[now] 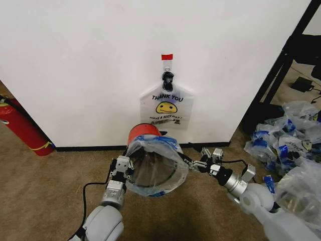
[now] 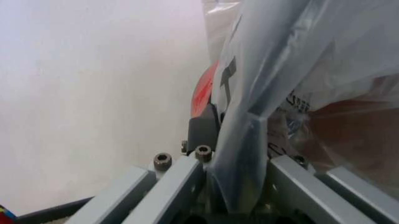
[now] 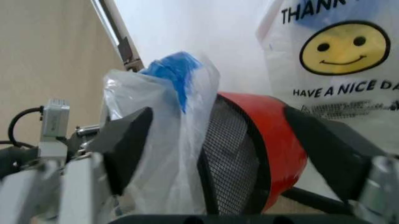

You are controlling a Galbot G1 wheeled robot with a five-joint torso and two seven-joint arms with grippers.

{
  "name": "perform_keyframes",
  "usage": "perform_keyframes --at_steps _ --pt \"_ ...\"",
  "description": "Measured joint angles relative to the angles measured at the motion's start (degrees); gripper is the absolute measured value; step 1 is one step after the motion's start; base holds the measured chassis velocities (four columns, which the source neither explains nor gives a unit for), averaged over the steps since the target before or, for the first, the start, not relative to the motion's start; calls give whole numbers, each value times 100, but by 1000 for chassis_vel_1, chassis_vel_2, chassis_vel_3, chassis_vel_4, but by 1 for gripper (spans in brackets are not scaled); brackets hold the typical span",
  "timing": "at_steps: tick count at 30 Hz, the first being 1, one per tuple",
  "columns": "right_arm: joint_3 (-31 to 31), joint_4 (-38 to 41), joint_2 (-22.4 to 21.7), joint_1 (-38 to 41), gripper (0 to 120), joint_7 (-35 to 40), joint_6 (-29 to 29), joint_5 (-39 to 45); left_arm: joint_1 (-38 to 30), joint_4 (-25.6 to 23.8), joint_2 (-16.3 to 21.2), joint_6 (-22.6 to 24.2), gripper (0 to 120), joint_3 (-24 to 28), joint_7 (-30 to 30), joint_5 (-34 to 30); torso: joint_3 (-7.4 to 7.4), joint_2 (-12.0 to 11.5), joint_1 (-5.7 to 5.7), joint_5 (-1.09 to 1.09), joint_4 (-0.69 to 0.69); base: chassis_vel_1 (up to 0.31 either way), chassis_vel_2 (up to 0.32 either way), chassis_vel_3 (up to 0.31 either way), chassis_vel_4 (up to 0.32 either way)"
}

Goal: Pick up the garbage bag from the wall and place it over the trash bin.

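Note:
The garbage bag (image 1: 153, 165), thin see-through plastic with blue patches, is stretched wide open between my two grippers, in front of and partly over the trash bin (image 1: 142, 133). The bin is red with a dark mesh inside (image 3: 240, 154) and stands by the white wall (image 1: 75, 65). My left gripper (image 1: 124, 167) is shut on a bunched fold of the bag (image 2: 243, 154). My right gripper (image 1: 193, 163) is open, its black fingers (image 3: 128, 144) far apart. The bag's edge (image 3: 168, 140) lies against one finger, and the bin's rim is between them.
A flat white "THANK YOU" smiley bag (image 1: 167, 108) hangs on the wall under a red tape mark (image 1: 166, 56). A red fire extinguisher (image 1: 22, 125) leans at the left. A heap of clear blue-printed bags (image 1: 286, 143) lies at the right, near a black frame (image 1: 278, 70). The floor is brown carpet.

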Motion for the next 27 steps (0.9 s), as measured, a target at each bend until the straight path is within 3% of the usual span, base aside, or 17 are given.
perform_keyframes --at_steps 11,21,27 --pt "-88 -133 61 106 39 -17 -105 281 -35 -46 40 -4 0 34 -1 -28 0 0 0 0 0 0 0 0 0" --pt "-134 -223 85 143 0 -706 -205 558 -30 -109 39 -5 0 65 20 -20 0 0 0 0 0 0 0 0 0" --pt "-250 -220 133 227 0 -407 54 607 16 -161 45 -12 0 62 20 -5 0 0 0 0 0 0 0 0 0"
